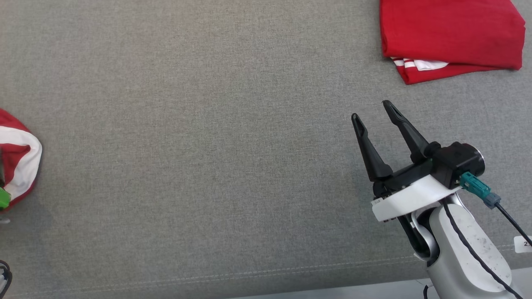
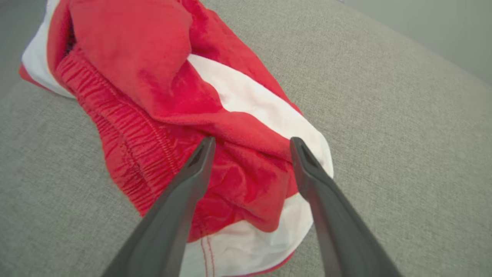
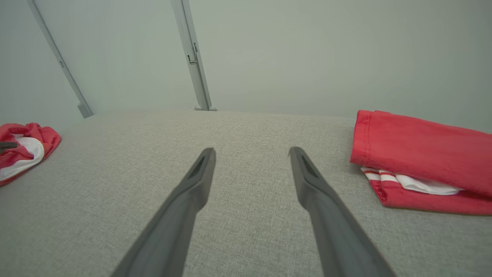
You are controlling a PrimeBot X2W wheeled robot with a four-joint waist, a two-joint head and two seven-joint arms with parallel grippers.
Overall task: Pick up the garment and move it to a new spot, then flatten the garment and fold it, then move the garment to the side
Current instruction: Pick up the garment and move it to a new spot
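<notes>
Garment [image 2: 215, 115] crumpled, at left gripper [image 2: 252, 141] — second garment [image 1: 451, 33] folded, beyond right gripper [image 1: 370, 109]; both grippers spread wide, empty.

Grey fabric surface [image 1: 208, 145], crumpled red-and-white garment [image 1: 18, 162] left, folded red garment [image 1: 451, 35] far right

I saw my right gripper [image 3: 251, 151] at lower centre, fingers spread wide with nothing between them, over the grey surface [image 3: 246, 127]. A folded garment [image 3: 419, 154], red with white stripes, lay at right. A crumpled garment [image 3: 27, 150] sat at the left edge. Two posts [image 3: 194, 57] stood upper left.
</notes>
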